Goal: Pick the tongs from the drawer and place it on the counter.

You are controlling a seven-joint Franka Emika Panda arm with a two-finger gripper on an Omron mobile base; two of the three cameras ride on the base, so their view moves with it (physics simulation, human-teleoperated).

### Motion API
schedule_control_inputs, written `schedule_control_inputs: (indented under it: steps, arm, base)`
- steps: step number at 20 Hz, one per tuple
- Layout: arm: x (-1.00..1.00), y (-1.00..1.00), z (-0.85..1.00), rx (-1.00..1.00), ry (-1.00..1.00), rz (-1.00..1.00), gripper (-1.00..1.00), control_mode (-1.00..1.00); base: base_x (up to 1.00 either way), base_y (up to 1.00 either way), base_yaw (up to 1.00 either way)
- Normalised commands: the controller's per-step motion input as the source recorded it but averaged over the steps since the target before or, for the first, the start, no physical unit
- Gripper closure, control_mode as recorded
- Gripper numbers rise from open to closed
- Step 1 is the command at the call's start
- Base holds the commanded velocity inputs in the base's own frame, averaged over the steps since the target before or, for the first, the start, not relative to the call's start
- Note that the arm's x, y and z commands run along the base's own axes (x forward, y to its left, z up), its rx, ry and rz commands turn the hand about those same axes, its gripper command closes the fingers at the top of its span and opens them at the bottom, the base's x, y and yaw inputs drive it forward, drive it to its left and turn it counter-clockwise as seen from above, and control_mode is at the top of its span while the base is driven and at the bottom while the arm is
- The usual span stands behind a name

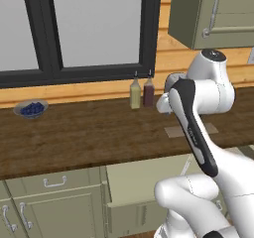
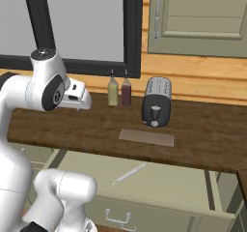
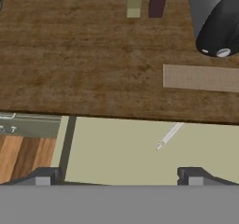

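The tongs are seen lying at a slant on the pale floor of the pulled-out drawer, just below the front edge of the counter, untouched by the gripper, whose fingers are spread wide apart with nothing between them. In the hand view the tongs are partly hidden under the counter's edge, so their far end cannot be made out. On the counter a tan mat is laid flat just before a toaster (two bottles stand beside it, near the window).
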Motion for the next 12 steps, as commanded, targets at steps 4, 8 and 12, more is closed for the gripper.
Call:
schedule_control_inputs:
  steps: [4, 8, 12]
  arm:
    - [0.00, 0.00, 0.00, 0.00, 0.00, 0.00, -1.00, -1.00]
    - [-0.03, 0.00, 0.00, 0.00, 0.00, 0.00, -1.00, -1.00]
    - [-0.29, 0.06, 0.00, 0.00, 0.00, 0.02, -1.00, 1.00]
  base:
    - [0.00, 0.00, 0.00]
    - [0.00, 0.00, 0.00]
    - [-0.11, 0.15, 0.03]
